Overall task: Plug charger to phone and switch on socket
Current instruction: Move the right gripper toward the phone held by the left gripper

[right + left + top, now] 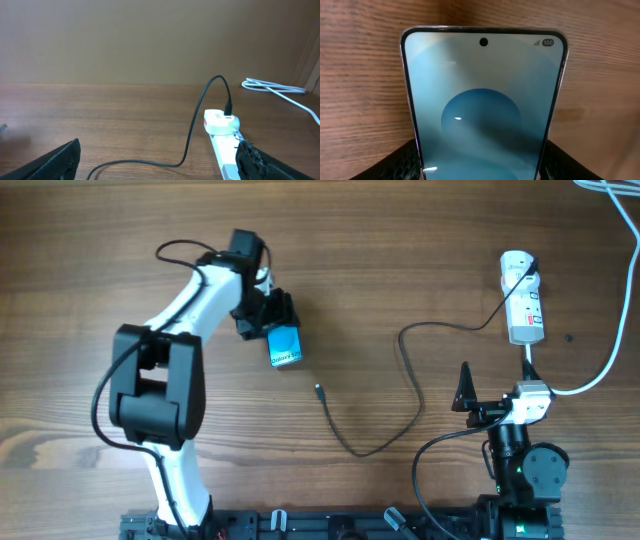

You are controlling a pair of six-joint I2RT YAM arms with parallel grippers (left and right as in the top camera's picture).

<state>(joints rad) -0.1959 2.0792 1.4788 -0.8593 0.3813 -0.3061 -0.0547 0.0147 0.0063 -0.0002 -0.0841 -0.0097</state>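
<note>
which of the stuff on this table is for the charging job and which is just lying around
For the job:
- phone, held by the left gripper
- charger, its tip free on the table
- socket, with its thick white cable, far right

Lying about:
- nothing

Overhead: bright, even, diffuse light; shadows weak and soft. Table point(400, 260) grain sharp, mild sheen, no hot spots. Phone point(482, 100) screen glows, its bottom text too small to read there.

Left wrist: phone fills the view, a broad pale glare band slants across the screen, with a tiny white glint near the centre. Status icons crisp. Wood behind is soft, blurrier toward the edges. Left fingers point(400, 162) are dark and out of focus at the bottom corners.

Right wrist: dimmer, warm brownish cast, wall flat. Socket point(220, 122) white, slightly blown out. Right fingers point(55, 162) are black foreground blur with little detail. Far left edge smeared.
</note>
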